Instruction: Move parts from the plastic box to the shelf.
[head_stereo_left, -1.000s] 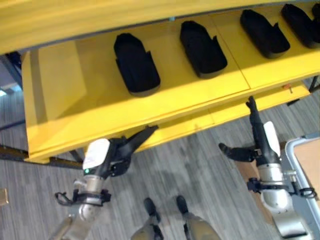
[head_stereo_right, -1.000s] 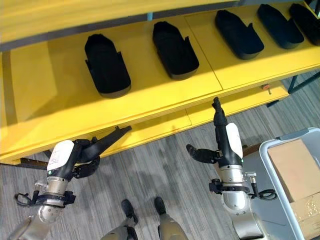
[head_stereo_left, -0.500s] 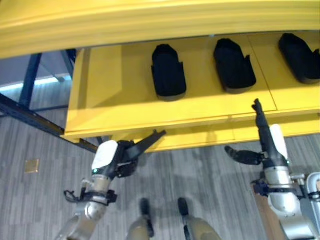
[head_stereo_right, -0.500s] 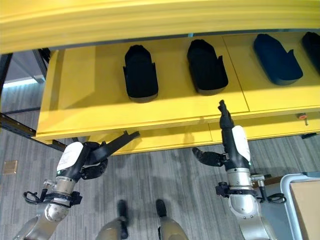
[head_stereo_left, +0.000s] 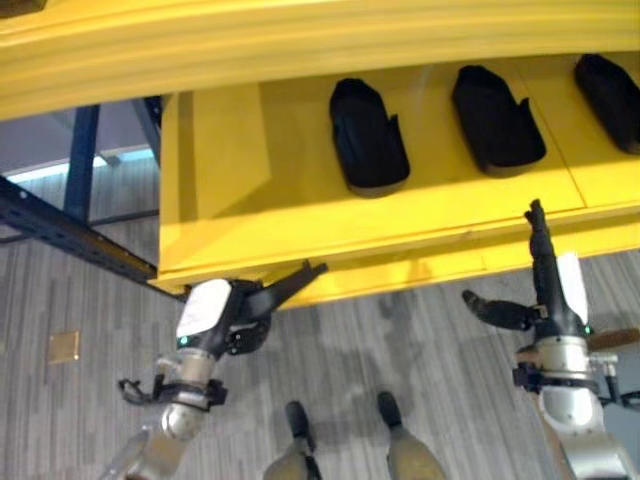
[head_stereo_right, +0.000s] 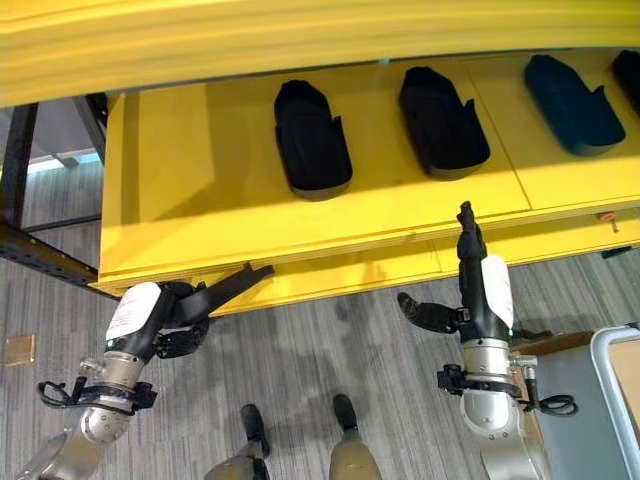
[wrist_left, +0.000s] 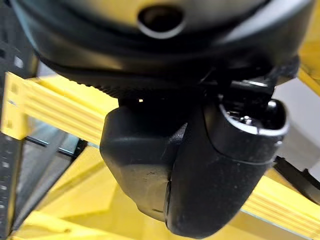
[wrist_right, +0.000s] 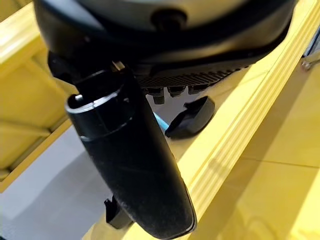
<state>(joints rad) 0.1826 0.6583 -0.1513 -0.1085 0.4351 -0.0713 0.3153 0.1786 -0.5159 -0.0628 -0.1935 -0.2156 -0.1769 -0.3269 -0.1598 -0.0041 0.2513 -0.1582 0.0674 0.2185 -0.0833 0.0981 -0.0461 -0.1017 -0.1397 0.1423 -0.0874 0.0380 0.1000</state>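
Several matte black moulded plastic parts lie in a row on the bright yellow metal shelf (head_stereo_right: 200, 190). Each is an elongated, boat-shaped shell with a rounded end, raised side walls and a small notch on one side. The leftmost black part (head_stereo_right: 312, 138) sits well in from the shelf's left end, the next black part (head_stereo_right: 443, 122) lies beside it with a gap, and a third black part (head_stereo_right: 573, 90) lies further right across a seam in the shelf floor. Their long axes run front to back across the shelf, tilted slightly, with the rounded ends toward the front edge.

The left hand (head_stereo_right: 185, 312) is below the shelf's front lip, its fingers (head_stereo_right: 240, 280) closed on a black plastic part that sticks out toward the lip. The right hand (head_stereo_right: 478, 290) is raised with fingers (head_stereo_right: 467, 225) straight and pressed together, tips at the shelf's front edge, thumb (head_stereo_right: 425, 313) spread out sideways; it carries nothing.

At the lower right is the corner of a grey plastic box (head_stereo_right: 612, 400).
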